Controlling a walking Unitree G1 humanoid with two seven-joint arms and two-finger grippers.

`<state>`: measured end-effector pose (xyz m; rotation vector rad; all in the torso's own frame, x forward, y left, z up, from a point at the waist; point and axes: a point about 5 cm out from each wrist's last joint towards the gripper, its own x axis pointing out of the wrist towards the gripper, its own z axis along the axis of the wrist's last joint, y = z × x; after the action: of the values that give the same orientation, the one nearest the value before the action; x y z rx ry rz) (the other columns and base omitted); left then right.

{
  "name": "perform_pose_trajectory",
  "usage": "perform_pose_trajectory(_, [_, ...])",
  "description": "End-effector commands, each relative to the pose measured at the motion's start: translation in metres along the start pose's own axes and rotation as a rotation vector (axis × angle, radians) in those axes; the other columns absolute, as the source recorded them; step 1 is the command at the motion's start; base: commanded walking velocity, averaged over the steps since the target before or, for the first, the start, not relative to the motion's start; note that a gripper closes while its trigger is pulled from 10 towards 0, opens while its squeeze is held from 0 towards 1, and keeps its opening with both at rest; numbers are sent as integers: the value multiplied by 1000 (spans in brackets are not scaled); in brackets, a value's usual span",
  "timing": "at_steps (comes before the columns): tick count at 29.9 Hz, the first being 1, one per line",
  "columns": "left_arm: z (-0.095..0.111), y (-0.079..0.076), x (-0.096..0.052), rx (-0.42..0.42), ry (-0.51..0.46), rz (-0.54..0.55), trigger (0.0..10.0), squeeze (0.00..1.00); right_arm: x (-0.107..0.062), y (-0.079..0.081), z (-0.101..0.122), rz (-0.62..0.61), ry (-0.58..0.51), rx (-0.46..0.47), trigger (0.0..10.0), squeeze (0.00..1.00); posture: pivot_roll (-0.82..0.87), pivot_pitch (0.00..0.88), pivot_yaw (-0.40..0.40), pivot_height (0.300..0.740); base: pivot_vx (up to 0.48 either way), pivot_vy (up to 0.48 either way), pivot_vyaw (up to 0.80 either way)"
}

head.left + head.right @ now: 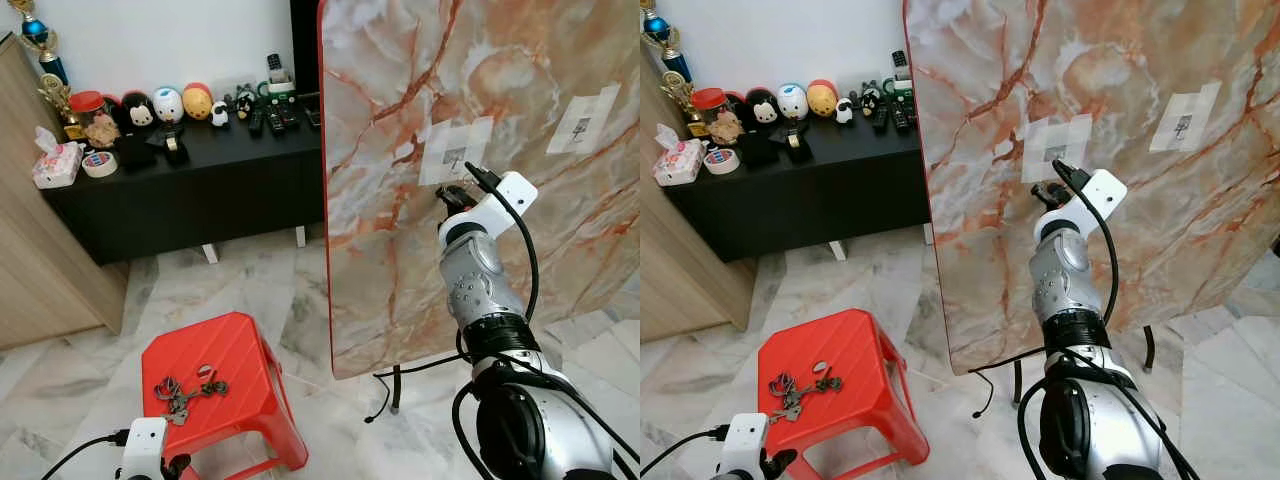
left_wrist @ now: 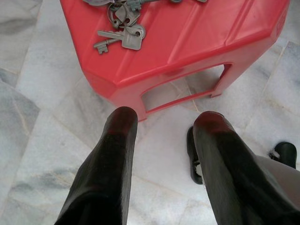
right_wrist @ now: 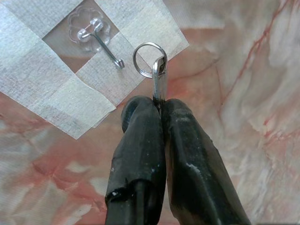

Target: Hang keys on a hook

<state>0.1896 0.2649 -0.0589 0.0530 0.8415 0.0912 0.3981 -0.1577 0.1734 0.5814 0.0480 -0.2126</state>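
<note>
From the left eye: right gripper (image 1: 452,192) raised against the upright marble board (image 1: 560,280), just beneath a taped hook patch (image 1: 455,150); fingers hard to read at this range. Second taped patch (image 1: 582,118) further right on the same board. Lower left, a red stool (image 1: 235,350) bearing a loose bunch of keys (image 1: 186,392) sprawled flat on its seat. Left gripper (image 1: 160,468) low at the frame's bottom edge, near the stool's front. Behind, a black cabinet (image 1: 190,200) carrying toy figures, remotes and a tissue box.

Through the left wrist: fingers (image 2: 115,159) spread apart, gripping nothing, over the marble floor (image 2: 42,140) just short of the stool. Keys at the seat's edge, blades lying flat.

Through the right wrist: fingers (image 3: 140,140) clenched on a metal key tag (image 3: 159,79), long axis in line with the fingers, its split ring (image 3: 148,57) leading. Ring just beside the tip of the clear hook (image 3: 101,40), not yet over it.
</note>
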Motion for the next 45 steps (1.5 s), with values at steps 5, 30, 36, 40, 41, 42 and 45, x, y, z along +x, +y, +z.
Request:
perform_pose_trajectory(5, [-3, 6, -2, 13, 20, 11, 10000, 0, 2, 9, 5, 25, -4, 16, 10000, 0, 65, 41, 28, 740, 0, 0, 0])
perform_pose_trajectory(30, [-3, 5, -2, 11, 19, 9, 10000, 0, 4, 14, 2, 57, 38, -25, 10000, 0, 68, 43, 27, 740, 0, 0, 0])
perform_pose_trajectory(36, [-3, 6, -2, 10, 18, 11, 10000, 0, 5, 13, 3, 49, 36, -19, 10000, 0, 70, 39, 28, 740, 0, 0, 0])
perform_pose_trajectory(40, [-3, 6, -2, 12, 17, 11, 10000, 0, 5, 14, 4, 52, 27, -15, 10000, 0, 71, 35, 27, 740, 0, 0, 0])
perform_pose_trajectory(41, [-3, 6, -2, 12, 17, 12, 10000, 0, 5, 14, 4, 53, 27, -15, 10000, 0, 71, 35, 27, 740, 0, 0, 0])
perform_pose_trajectory(42, [-3, 6, -2, 12, 17, 11, 10000, 0, 5, 13, 5, 52, 27, -15, 10000, 0, 71, 35, 27, 740, 0, 0, 0])
perform_pose_trajectory(45, [-3, 6, -2, 11, 17, 10, 10000, 0, 5, 14, 5, 53, 24, -13, 10000, 0, 71, 35, 27, 740, 0, 0, 0])
